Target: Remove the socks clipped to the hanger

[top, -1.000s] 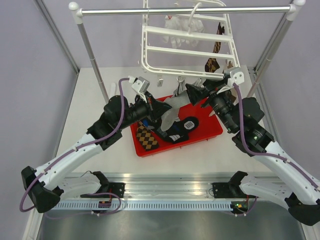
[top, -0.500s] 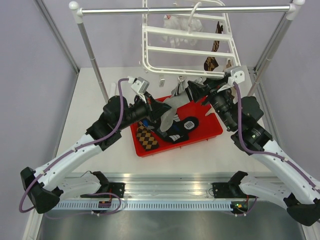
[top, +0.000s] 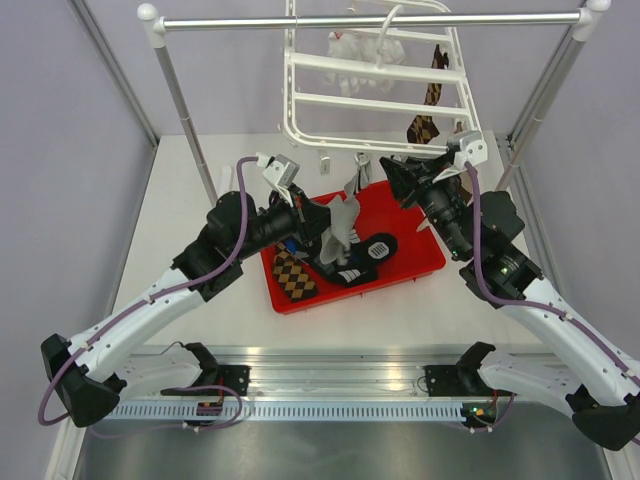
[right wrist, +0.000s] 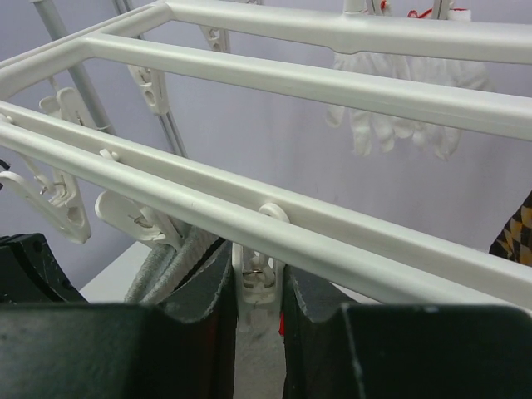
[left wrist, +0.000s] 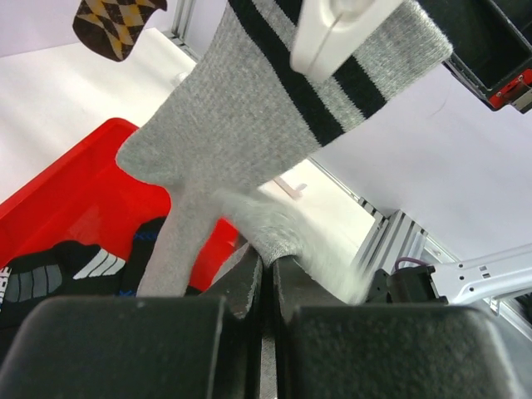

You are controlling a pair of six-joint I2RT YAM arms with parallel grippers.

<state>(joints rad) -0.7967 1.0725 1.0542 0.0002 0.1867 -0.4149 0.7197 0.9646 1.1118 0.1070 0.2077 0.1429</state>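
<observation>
The white hanger [top: 380, 100] hangs from the rail. A grey sock [top: 347, 212] with black stripes hangs from a clip on its near bar, above the red tray. My left gripper [top: 327, 232] is shut on a fold of another grey sock [left wrist: 249, 125], a loose one. My right gripper [top: 397, 177] is up at the near bar, its jaws pressed on either side of a white clip [right wrist: 259, 278], with the grey sock [right wrist: 170, 262] just to its left. A brown argyle sock [top: 424, 128] is clipped at the hanger's right side.
A red tray [top: 425, 262] holds an argyle sock [top: 292, 272] and a black sock with white marks [top: 365, 252]. A white glove-like cloth [top: 360, 55] hangs on the hanger's far side. The silver rail stand [top: 190, 130] has posts at left and right.
My right gripper has closed at the hanger's near bar, onto a clip. The grey sock now hangs narrower and more upright. My left gripper has hardly moved.
</observation>
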